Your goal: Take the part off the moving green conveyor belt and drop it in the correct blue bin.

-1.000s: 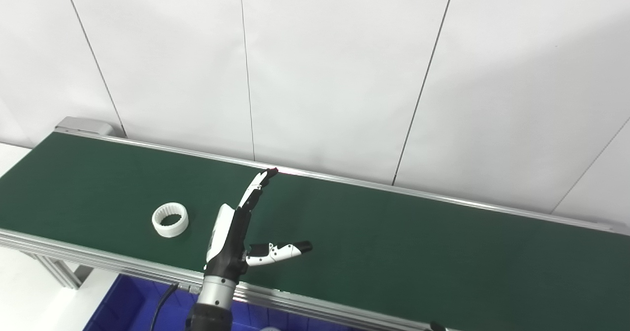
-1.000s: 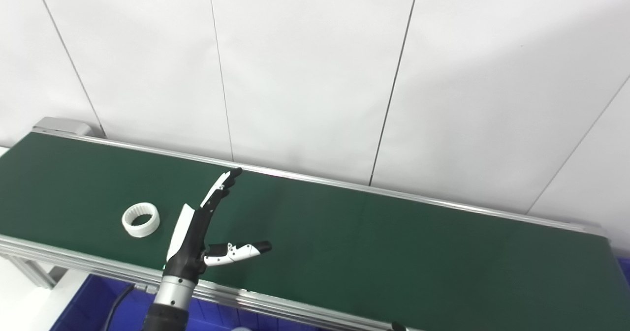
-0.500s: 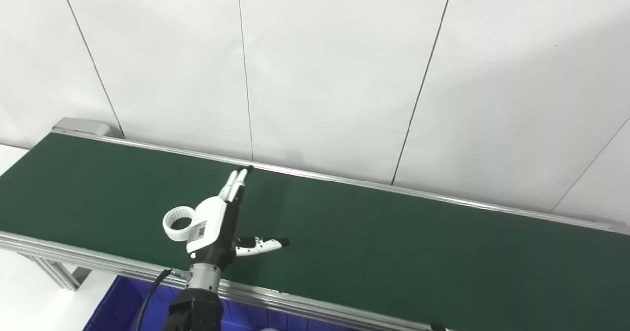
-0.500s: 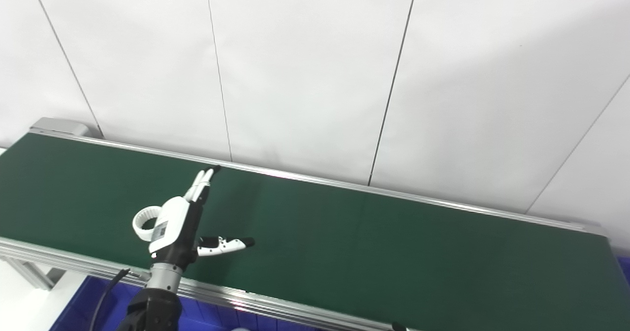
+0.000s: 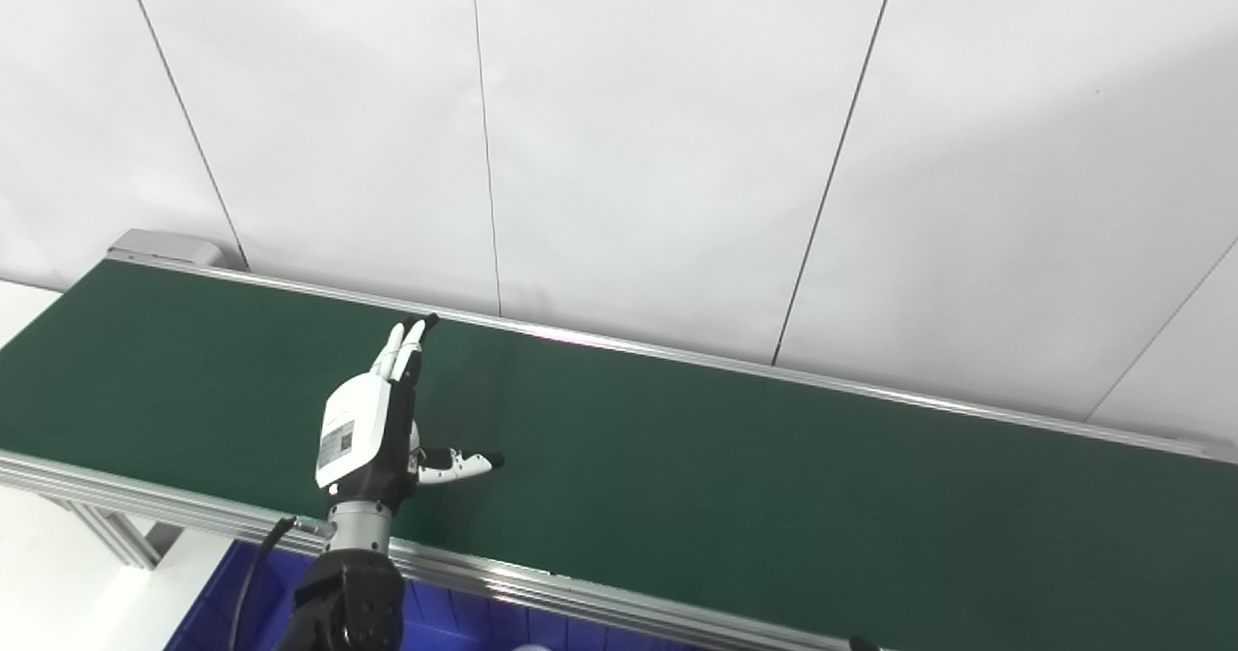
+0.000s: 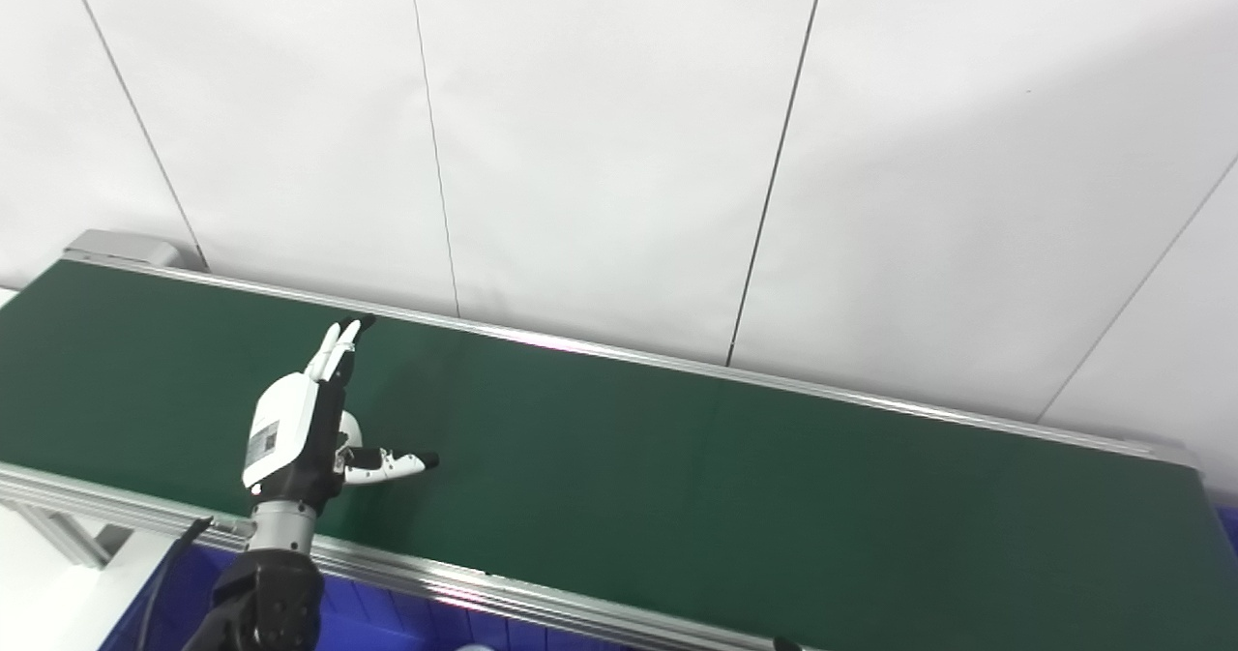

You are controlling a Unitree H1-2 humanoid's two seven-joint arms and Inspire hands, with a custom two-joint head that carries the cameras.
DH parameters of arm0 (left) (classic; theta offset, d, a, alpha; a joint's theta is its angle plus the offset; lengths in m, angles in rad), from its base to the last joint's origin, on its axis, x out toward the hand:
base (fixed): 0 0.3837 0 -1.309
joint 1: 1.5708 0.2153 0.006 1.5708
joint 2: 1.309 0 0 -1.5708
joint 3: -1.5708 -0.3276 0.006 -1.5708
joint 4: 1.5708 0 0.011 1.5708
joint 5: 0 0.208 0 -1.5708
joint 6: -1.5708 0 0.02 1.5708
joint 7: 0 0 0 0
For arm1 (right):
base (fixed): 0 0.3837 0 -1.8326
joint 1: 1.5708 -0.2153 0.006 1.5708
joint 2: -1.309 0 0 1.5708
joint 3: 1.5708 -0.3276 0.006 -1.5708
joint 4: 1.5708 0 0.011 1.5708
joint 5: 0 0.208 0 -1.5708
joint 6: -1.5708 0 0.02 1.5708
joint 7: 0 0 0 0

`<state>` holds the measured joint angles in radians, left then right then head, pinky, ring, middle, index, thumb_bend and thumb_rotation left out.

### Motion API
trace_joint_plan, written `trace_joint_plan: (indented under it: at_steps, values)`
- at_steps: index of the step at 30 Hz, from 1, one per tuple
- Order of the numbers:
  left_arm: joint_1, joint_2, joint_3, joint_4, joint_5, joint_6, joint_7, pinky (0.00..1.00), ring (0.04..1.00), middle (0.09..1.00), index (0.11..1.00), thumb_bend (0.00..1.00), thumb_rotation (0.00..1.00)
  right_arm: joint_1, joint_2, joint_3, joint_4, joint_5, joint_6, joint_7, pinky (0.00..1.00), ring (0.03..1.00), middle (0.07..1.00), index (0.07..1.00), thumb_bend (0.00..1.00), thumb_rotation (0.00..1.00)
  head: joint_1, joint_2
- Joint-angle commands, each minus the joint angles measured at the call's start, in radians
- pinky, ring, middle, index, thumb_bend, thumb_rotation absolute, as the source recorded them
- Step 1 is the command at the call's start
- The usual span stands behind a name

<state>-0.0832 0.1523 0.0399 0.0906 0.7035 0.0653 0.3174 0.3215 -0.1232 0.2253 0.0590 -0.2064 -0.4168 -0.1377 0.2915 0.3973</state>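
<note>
My left hand (image 5: 363, 433) hovers over the near part of the green conveyor belt (image 5: 735, 458). Its white back faces the camera, its fingers point straight toward the far rail, and its thumb sticks out to the right. The hand is open. The white toothed ring is almost wholly hidden behind the palm; only a white sliver (image 6: 350, 429) shows between palm and thumb. I cannot tell whether the hand touches the ring. Only a black fingertip of my right hand shows at the bottom edge of both views.
A blue bin (image 5: 218, 607) sits below the belt's near rail (image 5: 580, 601) at the bottom left. The belt runs from upper left to lower right, with a white panelled wall (image 5: 677, 148) close behind its far rail.
My left hand has swung left and turned its back toward the camera. The ring has ridden right along the belt and slipped behind the palm.
</note>
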Motion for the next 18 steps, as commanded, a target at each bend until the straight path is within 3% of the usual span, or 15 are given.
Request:
trace_joint_plan:
  at_steps: [1,9,18]
  values:
    - [-0.029,0.023,0.004,-0.002,0.001,-0.005,0.037,0.82,0.935,0.981,0.933,0.81,0.00,-0.006,-0.008,0.002,-0.025,0.011,-0.053,-0.012,0.67,0.757,0.804,0.846,0.63,0.14,0.001,0.003]
    - [-0.053,0.042,-0.001,0.080,-0.001,0.000,0.080,0.81,0.939,0.973,0.927,0.81,0.00,-0.004,-0.009,0.001,-0.028,0.007,-0.053,-0.011,0.67,0.759,0.808,0.844,0.64,0.21,0.001,0.003]
    - [-0.106,0.050,-0.016,0.241,-0.020,-0.008,0.147,0.86,0.943,0.968,0.914,0.81,0.00,-0.002,-0.013,0.004,-0.031,0.012,-0.053,-0.013,0.67,0.759,0.809,0.845,0.62,0.20,0.003,0.006]
